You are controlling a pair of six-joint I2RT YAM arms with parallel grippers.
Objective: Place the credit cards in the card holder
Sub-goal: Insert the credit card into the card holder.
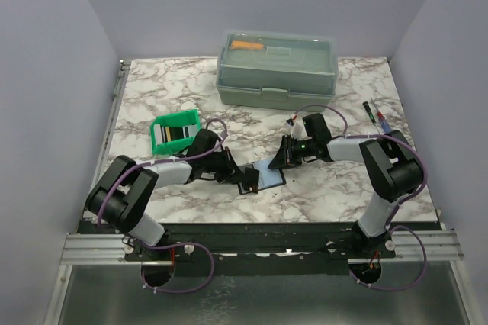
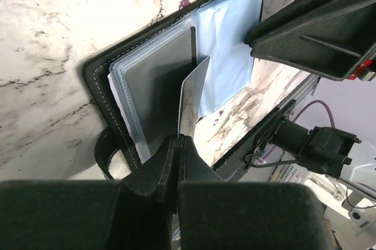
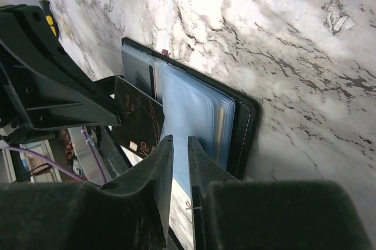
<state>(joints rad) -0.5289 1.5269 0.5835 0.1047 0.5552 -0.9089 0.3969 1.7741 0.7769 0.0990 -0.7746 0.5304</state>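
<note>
The black card holder (image 1: pixel 267 178) lies open on the marble table between both arms, its clear pockets showing in the left wrist view (image 2: pixel 153 74) and the right wrist view (image 3: pixel 194 109). My left gripper (image 1: pixel 242 180) is shut on a credit card (image 2: pixel 192 94) and holds it on edge against the pockets. The card's dark printed face shows in the right wrist view (image 3: pixel 138 124). My right gripper (image 1: pixel 280 159) is at the holder's far side. Its jaws stand a narrow gap apart over a pale clear pocket leaf (image 2: pixel 226 56), which lies flat. More cards (image 1: pixel 178 133) sit in the green bin.
A green plastic bin (image 1: pixel 162 138) stands just beyond the left arm. A big grey-green lidded toolbox (image 1: pixel 276 69) stands at the back centre. Pens (image 1: pixel 375 115) lie near the right edge.
</note>
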